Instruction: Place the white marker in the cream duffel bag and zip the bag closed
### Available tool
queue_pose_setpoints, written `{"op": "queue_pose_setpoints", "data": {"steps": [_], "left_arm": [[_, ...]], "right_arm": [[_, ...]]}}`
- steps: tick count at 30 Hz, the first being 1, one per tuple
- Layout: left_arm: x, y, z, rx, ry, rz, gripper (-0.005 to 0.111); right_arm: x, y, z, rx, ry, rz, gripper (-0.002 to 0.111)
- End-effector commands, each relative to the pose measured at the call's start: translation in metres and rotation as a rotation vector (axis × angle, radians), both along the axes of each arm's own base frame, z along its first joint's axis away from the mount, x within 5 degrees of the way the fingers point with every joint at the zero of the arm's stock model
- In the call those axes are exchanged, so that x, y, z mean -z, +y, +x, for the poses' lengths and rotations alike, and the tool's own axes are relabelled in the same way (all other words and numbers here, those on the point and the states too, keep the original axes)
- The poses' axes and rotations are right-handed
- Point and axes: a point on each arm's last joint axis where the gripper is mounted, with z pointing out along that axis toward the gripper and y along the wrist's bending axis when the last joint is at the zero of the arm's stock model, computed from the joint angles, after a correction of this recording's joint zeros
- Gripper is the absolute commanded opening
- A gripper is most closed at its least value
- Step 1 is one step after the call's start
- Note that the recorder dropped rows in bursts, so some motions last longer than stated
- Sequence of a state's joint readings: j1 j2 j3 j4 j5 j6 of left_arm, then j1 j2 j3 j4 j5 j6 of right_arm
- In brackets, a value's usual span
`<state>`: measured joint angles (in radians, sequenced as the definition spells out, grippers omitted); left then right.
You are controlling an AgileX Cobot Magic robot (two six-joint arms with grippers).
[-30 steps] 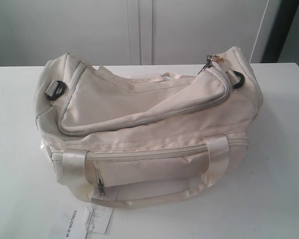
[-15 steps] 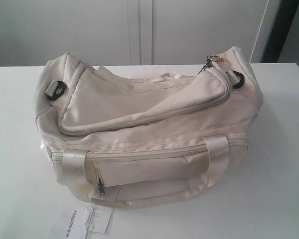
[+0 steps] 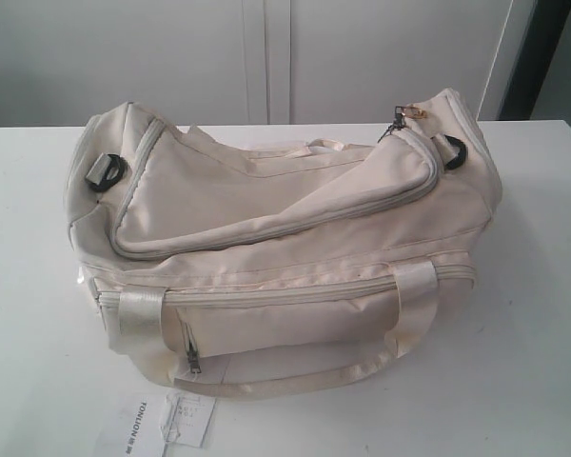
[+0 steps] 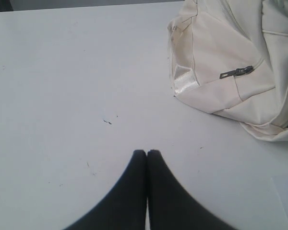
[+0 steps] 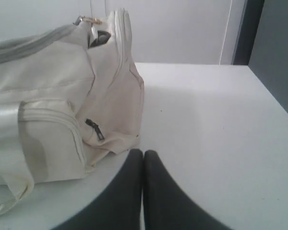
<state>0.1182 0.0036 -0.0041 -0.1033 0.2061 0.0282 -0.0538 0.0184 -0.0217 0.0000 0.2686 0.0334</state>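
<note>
Claws pinched closed, empty: left gripper (image 4: 147,152), right gripper (image 5: 143,151). White marker unseen (inside?) — risk: cream duffel bag (image 3: 285,238), middle of table (image 3: 538,314), zipped without it.

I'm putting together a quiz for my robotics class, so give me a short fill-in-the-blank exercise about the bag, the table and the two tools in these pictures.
1. The cream duffel bag lies on a ____ table.
2. The left tool and the right tool both have their jaws ____, with nothing between them.
3. The D-rings at the bag's two ends are ____ in colour.

Missing words: white; shut; black.
</note>
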Motion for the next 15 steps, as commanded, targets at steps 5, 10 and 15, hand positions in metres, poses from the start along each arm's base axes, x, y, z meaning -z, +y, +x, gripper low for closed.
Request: {"op": "queue_pose_setpoints", "data": {"steps": [5,10,15], "left_arm": [[0.0009,-0.0001,-0.0001,0.000,-0.003,-0.004,0.000],[0.0009,-0.0001,-0.0001,0.000,-0.003,-0.004,0.000],[0.0009,-0.0001,-0.0001,0.000,-0.003,-0.004,0.000]], "right_arm": [[0.0069,-0.0002,0.0001,0.003,0.015,-0.003,0.000],[0.0064,0.0003,0.0001,0.002,0.007,0.018,0.000],[0.0057,0.0026,-0.0005,-0.006,-0.008,0.112,0.000]]}}
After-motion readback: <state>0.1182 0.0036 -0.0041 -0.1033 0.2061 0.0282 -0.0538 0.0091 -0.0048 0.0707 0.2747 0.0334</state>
